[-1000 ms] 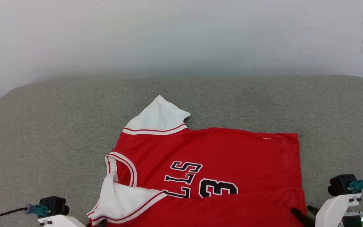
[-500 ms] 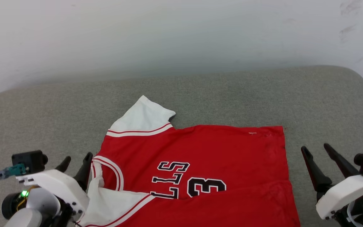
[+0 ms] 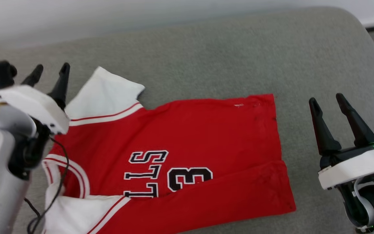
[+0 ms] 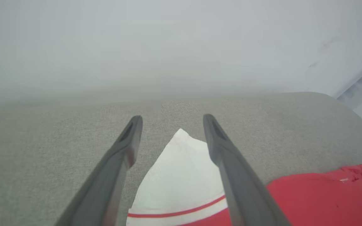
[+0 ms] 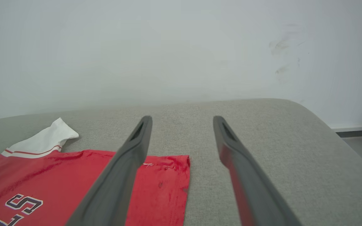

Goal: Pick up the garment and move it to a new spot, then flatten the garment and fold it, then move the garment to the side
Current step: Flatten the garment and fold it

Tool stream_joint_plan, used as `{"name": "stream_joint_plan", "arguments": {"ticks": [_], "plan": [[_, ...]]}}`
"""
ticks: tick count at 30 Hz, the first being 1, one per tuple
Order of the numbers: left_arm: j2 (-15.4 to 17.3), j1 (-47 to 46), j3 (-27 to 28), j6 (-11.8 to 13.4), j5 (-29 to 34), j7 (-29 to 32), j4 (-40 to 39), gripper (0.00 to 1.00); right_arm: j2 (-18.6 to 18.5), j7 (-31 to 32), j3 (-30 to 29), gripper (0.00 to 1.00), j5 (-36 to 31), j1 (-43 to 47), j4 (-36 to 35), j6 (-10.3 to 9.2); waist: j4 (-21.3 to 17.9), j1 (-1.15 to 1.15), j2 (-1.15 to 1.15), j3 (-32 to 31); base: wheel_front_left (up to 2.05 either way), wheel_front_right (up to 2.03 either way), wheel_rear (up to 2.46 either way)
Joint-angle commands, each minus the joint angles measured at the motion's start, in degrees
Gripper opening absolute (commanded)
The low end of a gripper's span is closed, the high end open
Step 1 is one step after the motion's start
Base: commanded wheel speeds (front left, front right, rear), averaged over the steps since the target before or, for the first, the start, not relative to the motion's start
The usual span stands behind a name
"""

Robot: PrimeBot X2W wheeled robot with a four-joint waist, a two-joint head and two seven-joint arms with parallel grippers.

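A big pale white wall (image 5: 168, 47) stood at the back. In front of it was a wide grey pad of soft cloth with round corners (image 3: 222, 48).

The bright red jersey shirt with white short sleeves (image 3: 206, 130) lay on the grey pad, near the middle and a bit to the robot's left. It lay sideways, with its neck to the left and its bottom edge to the right. The long side nearest the robot was folded over on top of the front.

The left gripper with 2 long dark fingers (image 3: 51, 67) was at the left, just beside the shirt's far sleeve. Its fingers were spread wide and held nothing. In the left wrist view the white sleeve showed in the gap between the 2 fingers (image 4: 127, 147). It was not clear if they touched it.

The right gripper (image 3: 326, 98) was over the bare pad, to the right of the shirt's bottom edge and apart from it. Its fingers were spread wide too, with nothing between them.

The far white sleeve with a red stripe (image 3: 104, 94) stuck out to the back. The black letters with white edges (image 3: 144, 172) and the number 3 (image 3: 189, 178) were partly under the fold.
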Motion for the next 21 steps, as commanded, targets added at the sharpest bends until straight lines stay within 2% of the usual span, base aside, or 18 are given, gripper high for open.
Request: {"name": "stream_joint_plan", "arguments": {"ticks": [1, 5, 10, 16, 21], "plan": [[0.65, -2.13, -0.34, -1.03, -0.47, 1.68, 1.10, 1.00, 0.48, -0.47, -0.03, 1.00, -0.19, -1.22, 0.15, -0.02, -4.18, -0.01, 0.00, 4.89, 0.00, 0.00, 0.00], [2.77, -8.93, -2.10, -5.59, -2.41, 10.00, 5.00, 1.00, 1.52, -1.82, 0.61, 1.00, 0.11, -2.60, 1.07, -0.02, -6.59, -0.01, 0.00, 7.67, 0.00, 0.00, 0.00], [6.80, -15.76, -4.33, -8.75, -4.20, 22.81, 9.71, 1.00, 2.38, -3.21, 2.09, 1.00, 0.77, -3.57, 2.61, -0.03, -9.69, -0.01, 0.00, 10.20, 0.00, 0.00, 0.00], [11.89, -20.47, -6.89, -7.50, -4.14, 37.49, 13.18, 1.00, 3.71, -5.33, 3.83, 1.00, 2.17, -4.09, 4.14, -0.02, -12.96, -0.01, 0.00, 13.07, 0.00, 0.00, 0.00], [13.16, -20.04, -8.22, -4.67, -5.04, 45.25, 14.98, 1.00, 4.14, -6.26, 4.69, 1.00, 3.56, -4.37, 6.24, -0.02, -14.28, -0.01, 0.00, 14.54, 0.00, 0.00, 0.00]]}}
